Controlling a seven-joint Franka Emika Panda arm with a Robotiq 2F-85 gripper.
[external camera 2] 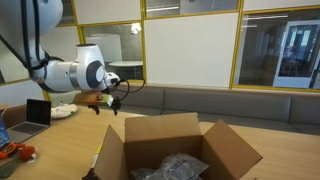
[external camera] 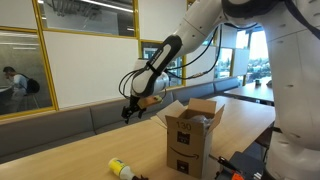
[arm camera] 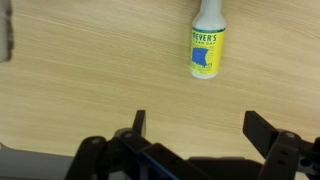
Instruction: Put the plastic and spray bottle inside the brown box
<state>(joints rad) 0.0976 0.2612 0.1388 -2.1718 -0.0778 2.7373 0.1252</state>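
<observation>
The spray bottle point(arm camera: 207, 45), yellow with a white top, lies on its side on the wooden table; in an exterior view the bottle point(external camera: 120, 168) is to the left of the brown box point(external camera: 193, 135). My gripper point(arm camera: 200, 125) hangs open well above the table, and nothing is between its fingers. In both exterior views the gripper point(external camera: 128, 112) point(external camera 2: 112, 103) is in the air beside the box and apart from it. The box point(external camera 2: 215, 148) stands upright with its flaps open. Crinkled greyish plastic point(external camera 2: 170, 167) shows inside it.
A pale blurred thing point(arm camera: 5, 30) sits at the left edge of the wrist view. A laptop point(external camera 2: 38, 112) and orange items point(external camera 2: 15, 152) are at one end of the table. Red and black gear point(external camera: 235, 165) lies beside the box.
</observation>
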